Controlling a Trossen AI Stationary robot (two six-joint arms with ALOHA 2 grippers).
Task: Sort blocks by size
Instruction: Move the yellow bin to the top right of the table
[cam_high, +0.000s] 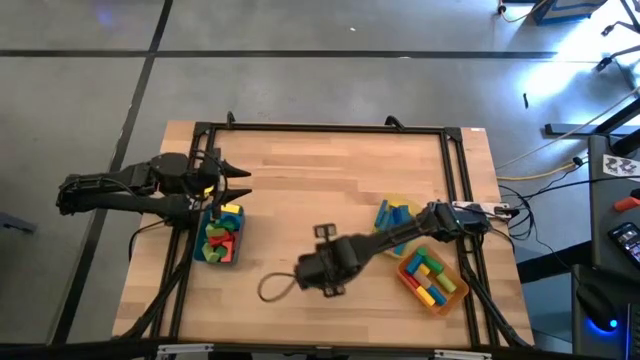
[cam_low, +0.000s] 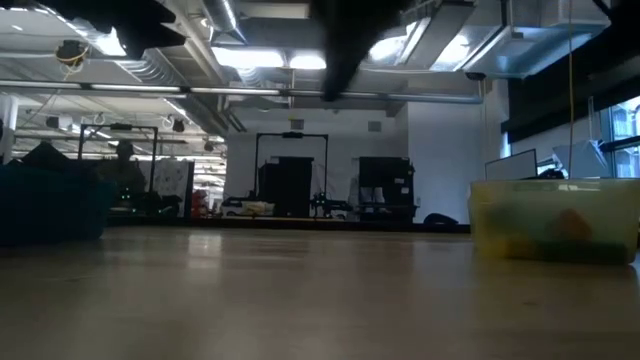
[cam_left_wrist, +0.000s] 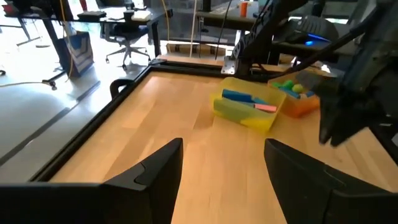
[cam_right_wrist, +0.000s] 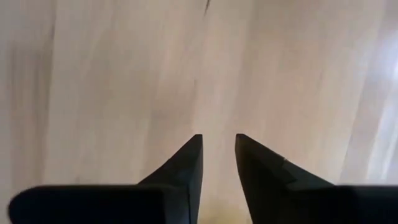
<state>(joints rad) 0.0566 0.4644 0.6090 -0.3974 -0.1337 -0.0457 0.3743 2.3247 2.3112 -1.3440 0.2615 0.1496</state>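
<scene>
The worktop (cam_high: 330, 180) is pale wood with a smooth satin grain — edged by a black metal frame (cam_high: 320, 127) — while the blocks (cam_high: 222, 238) look glossy-painted.

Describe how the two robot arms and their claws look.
Both arms are dark, nearly black, jointed links. The left arm ends in a left claw with two pointed black fingers. The right arm carries a boxy black wrist; its right claw has wedge-shaped fingers. A dark cable loop lies beside it.
</scene>
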